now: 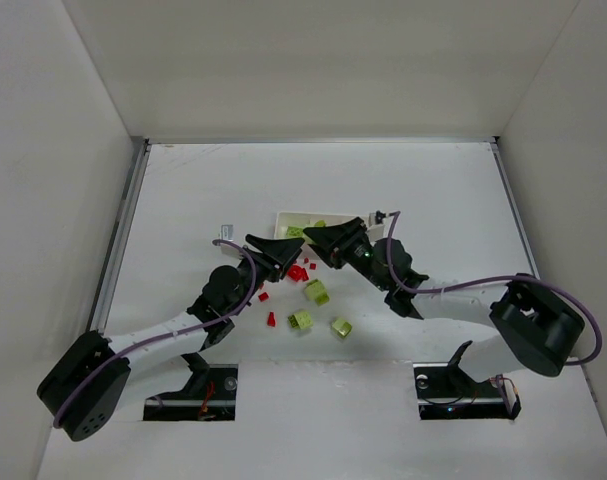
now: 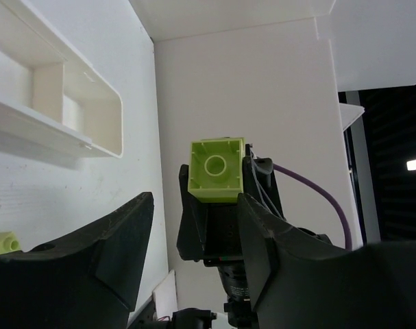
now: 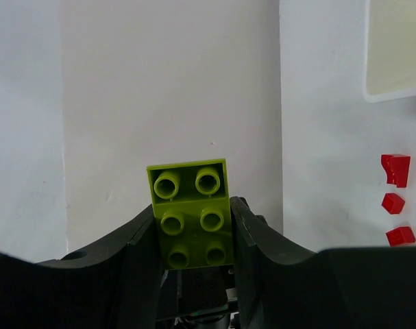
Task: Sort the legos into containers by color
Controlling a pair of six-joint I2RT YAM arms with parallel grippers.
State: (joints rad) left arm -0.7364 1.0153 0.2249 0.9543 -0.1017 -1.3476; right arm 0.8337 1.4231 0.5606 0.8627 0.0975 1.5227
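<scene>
Right wrist view: the right gripper (image 3: 194, 212) is seen clamped on a lime brick (image 3: 190, 202). Its fingers are pressed against two opposite sides, and the far row of studs is left standing clear beyond the tips. In the left wrist view the left gripper (image 2: 195, 205) is shown with its jaws apart and nothing between them. The same brick is seen beyond them, hollow side on. From above, the two grippers are found tip towards tip and near each other at the near edge of the tray (image 1: 288, 216). The brick is carried above the table (image 1: 433, 200) and is not yet set in any compartment.

Trouble is judged most likely from that closeness. If either arm is advanced, the fingers could be struck together and the brick knocked askew or dropped. Because the brick is gripped at one end only, it could also pivot on release and land across a dividing wall. The red cluster (image 1: 298, 270) beside the left gripper could be scattered by a low pass.

One lime brick is held. Three loose lime bricks (image 1: 316, 292) are counted on the table, and two lime pieces (image 1: 295, 231) can be made out in the tray. Two red pieces (image 1: 263, 296) lie apart from the cluster, which is too small and too crowded to be counted. One tray is present; its compartments cannot be counted from above, being partly hidden by the grippers.
</scene>
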